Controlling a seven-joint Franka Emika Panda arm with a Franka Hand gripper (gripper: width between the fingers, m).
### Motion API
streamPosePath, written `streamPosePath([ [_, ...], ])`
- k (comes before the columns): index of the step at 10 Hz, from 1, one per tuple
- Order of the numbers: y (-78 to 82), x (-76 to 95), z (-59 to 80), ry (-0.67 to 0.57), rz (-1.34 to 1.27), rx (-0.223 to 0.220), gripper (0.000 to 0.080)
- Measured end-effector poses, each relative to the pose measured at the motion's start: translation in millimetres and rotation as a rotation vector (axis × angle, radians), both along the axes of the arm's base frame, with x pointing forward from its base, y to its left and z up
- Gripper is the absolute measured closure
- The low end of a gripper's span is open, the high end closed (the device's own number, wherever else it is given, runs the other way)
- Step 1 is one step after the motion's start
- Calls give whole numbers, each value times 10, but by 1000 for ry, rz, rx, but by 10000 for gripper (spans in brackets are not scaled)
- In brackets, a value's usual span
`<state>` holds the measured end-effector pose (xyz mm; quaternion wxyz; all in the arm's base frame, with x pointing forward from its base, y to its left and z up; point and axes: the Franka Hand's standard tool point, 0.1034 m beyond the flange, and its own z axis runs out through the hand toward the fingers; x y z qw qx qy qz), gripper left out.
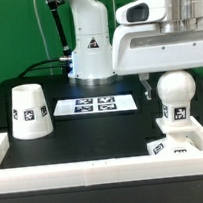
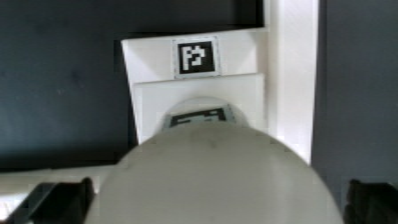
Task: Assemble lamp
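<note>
The white bulb (image 1: 175, 94), ball-topped with a tag on its stem, stands upright on the flat square base (image 1: 166, 146) at the exterior view's right. My gripper (image 1: 174, 80) hangs right above it, its fingers (image 1: 148, 84) down beside the ball, open, with a small gap showing. In the wrist view the ball (image 2: 210, 165) fills the space between the dark fingertips (image 2: 57, 200), and the gripper (image 2: 210, 203) straddles it. The base (image 2: 160, 90) with its tag lies beyond the ball. The tapered shade (image 1: 28, 110) stands alone at the exterior view's left.
The marker board (image 1: 95, 105) lies flat between the shade and the bulb. A raised white wall (image 1: 86, 172) runs along the front and the sides; it shows beside the base in the wrist view (image 2: 294, 70). The robot's base (image 1: 89, 40) stands behind.
</note>
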<state>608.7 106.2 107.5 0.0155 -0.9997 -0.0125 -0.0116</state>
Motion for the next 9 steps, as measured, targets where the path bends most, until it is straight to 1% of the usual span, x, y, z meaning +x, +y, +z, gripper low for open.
streamPosePath([
  [4, -19, 8, -4, -13, 314, -9, 101],
  [6, -40, 27, 11, -42, 593, -25, 101],
  [8, -41, 29, 14, -44, 766, -35, 101],
  [9, -43, 28, 15, -42, 855, -49, 101],
])
